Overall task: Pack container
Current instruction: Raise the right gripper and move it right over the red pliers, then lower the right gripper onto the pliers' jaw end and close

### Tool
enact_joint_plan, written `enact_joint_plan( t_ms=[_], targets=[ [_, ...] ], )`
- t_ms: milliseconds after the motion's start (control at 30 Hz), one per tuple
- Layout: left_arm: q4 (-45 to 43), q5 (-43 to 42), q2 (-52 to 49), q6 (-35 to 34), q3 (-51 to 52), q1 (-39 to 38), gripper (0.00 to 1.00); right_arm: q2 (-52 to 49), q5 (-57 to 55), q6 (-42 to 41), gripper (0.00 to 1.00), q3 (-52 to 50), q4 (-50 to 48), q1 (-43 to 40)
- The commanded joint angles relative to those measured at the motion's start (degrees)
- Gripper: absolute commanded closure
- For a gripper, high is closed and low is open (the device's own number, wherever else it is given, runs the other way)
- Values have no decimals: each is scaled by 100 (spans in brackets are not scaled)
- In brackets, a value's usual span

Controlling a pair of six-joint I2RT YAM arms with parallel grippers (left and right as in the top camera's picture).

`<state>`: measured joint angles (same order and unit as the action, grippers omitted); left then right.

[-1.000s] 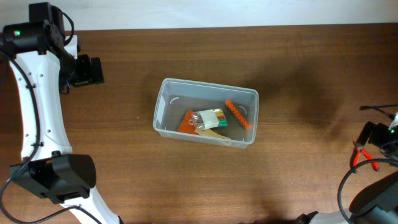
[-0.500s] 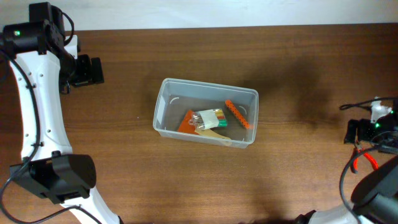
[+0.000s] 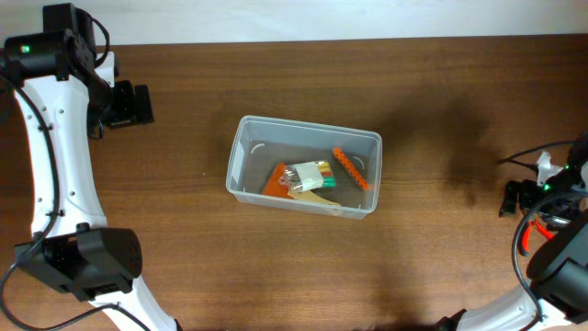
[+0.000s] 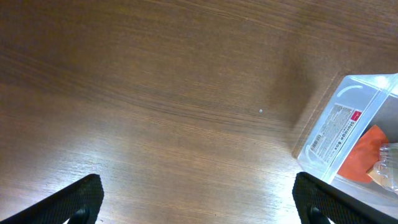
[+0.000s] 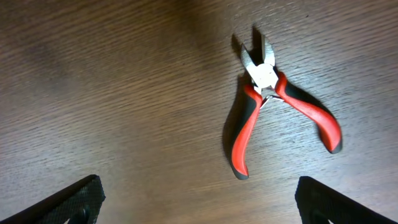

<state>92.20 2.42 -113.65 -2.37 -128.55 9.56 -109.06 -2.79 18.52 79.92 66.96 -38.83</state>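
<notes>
The clear plastic container (image 3: 234, 164) stands mid-table and holds an orange card (image 3: 276, 179), a green and yellow pack (image 3: 312, 173) and an orange strip (image 3: 351, 168). Red-handled pliers (image 3: 525, 237) lie on the table at the far right. In the right wrist view the pliers (image 5: 245, 130) lie flat, jaws pointing away, just ahead of my right gripper (image 5: 199, 202), which is open and empty. My left gripper (image 3: 133, 104) is far left, open and empty (image 4: 199, 202); a corner of the container (image 4: 333, 134) shows at its right.
Bare brown wooden table around the container. The white left arm (image 3: 55, 156) runs down the left edge. Black cables (image 3: 519, 156) hang by the right arm near the table's right edge.
My right gripper has shifted left from the table's right edge, over the spot beside the pliers. The pliers, the container and the left arm have not moved.
</notes>
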Motion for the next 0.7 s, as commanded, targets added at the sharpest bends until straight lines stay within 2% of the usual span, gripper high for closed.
enact_joint_plan(
  t_ms=[0,167,433,667],
  targets=[
    [4,42,24,72,-55,35,1,-275,-31,-282,1,-63,-125,4],
    [4,42,24,72,-55,35,1,-299,-20,-905,1,-63,-339,-240],
    [4,39,24,72,-55,35,1,-299,0,-393,1,-140,-203,-431],
    [4,42,24,72,-55,35,1,-299,-4,-391,1,-474,-498,-433]
  ],
)
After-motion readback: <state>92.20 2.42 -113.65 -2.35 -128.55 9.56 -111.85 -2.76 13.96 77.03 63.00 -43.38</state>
